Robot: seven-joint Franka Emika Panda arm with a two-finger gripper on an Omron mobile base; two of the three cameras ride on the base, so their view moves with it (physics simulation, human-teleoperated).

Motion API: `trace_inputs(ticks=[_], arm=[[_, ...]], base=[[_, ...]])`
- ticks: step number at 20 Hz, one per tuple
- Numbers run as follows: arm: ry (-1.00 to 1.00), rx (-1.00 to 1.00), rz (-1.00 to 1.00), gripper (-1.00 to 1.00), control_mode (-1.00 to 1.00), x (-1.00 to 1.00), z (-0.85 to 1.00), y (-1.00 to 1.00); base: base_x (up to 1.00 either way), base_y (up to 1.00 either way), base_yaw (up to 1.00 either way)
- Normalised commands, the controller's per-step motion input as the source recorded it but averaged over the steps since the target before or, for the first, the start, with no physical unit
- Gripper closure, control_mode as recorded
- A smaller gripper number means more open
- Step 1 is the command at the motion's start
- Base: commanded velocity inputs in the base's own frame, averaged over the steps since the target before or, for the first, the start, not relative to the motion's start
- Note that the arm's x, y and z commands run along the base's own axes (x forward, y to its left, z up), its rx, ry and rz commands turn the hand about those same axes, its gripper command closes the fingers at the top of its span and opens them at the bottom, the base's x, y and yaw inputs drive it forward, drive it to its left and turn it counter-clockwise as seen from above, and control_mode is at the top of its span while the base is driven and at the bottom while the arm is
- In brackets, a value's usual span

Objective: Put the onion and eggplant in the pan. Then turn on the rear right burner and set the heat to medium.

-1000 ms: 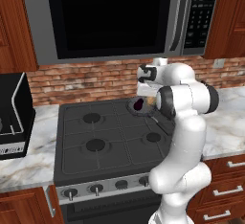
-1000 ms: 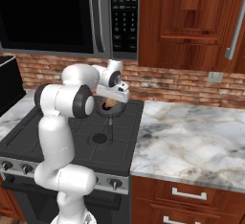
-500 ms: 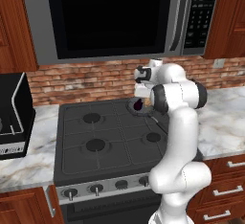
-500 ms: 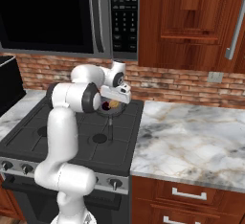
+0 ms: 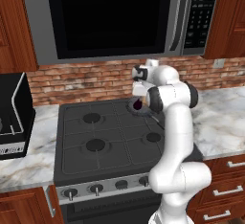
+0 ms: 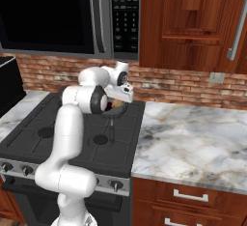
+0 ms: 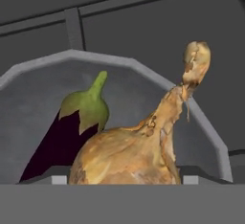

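Tool [image 5: 139, 95] lower over papery onion [image 7: 129, 156]

stove [image 5: 76, 141] (dark grates), pan [image 5: 135, 108] at rear right

The onion [image 7: 129, 156], tan-yellow with a papery skin and a long twisted dry stem tip, sits in the foreground above the dark grey pan [image 7: 43, 74]. Beside it lies the eggplant [image 7: 62, 139], glossy dark purple with a green cap, inside the pan, which rests on the stove's rear right burner [image 5: 139, 107].
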Motion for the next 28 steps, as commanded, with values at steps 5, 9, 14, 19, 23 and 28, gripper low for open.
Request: trace_inputs(ticks=[5, 9, 14, 19, 23, 28], arm=[[0.01, 0.00, -0.01, -1.00, -1.00, 0.00, 0.00, 0.00], [0.00, 0.00, 0.00, -1.00, -1.00, -0.02, 0.00, 0.00], [0.00, 0.00, 0.00, -1.00, -1.00, -0.38, 0.00, 0.00], [0.00, 0.00, 0.00, -1.00, -1.00, -0.54, 0.00, -0.01], [-0.02, 0.00, 0.00, -1.00, -1.00, -0.49, 0.03, -0.02], [0.00, 0.00, 0.00, -1.00, -1.00, -0.60, 0.00, -0.12]], base=[[0.00, 0.00, 0.00], [0.00, 0.00, 0.00], [0.00, 0.00, 0.00], [0.00, 0.00, 0.00], [0.00, 0.00, 0.00], [0.00, 0.00, 0.00]])
